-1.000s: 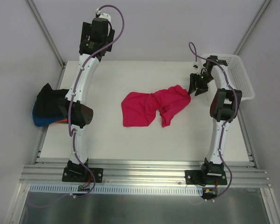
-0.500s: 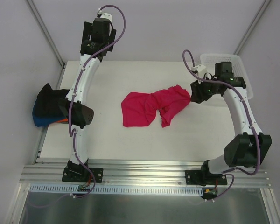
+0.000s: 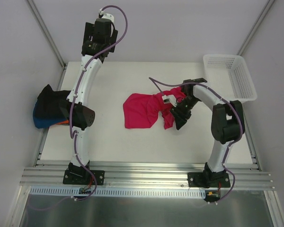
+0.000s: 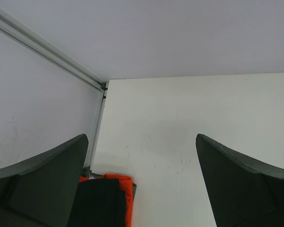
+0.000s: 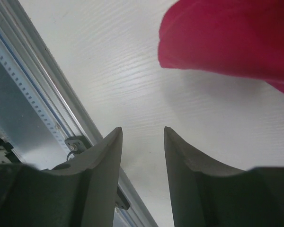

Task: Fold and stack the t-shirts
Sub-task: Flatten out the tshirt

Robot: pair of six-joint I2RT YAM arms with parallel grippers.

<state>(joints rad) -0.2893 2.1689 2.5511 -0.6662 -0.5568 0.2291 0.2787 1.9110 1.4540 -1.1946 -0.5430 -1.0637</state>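
Your right gripper is over the right edge of the pink shirt. That shirt lies crumpled in the middle of the table. The jaws stand a little apart, with nothing between them. In the right wrist view the shirt sits at the upper right, apart from the fingers.

Your left gripper is at the top left of the top view, jaws wide and empty.

At the left edge is a pile. The black shirt is on top, with the blue shirt and orange shirt under it. The basket is at the upper right.
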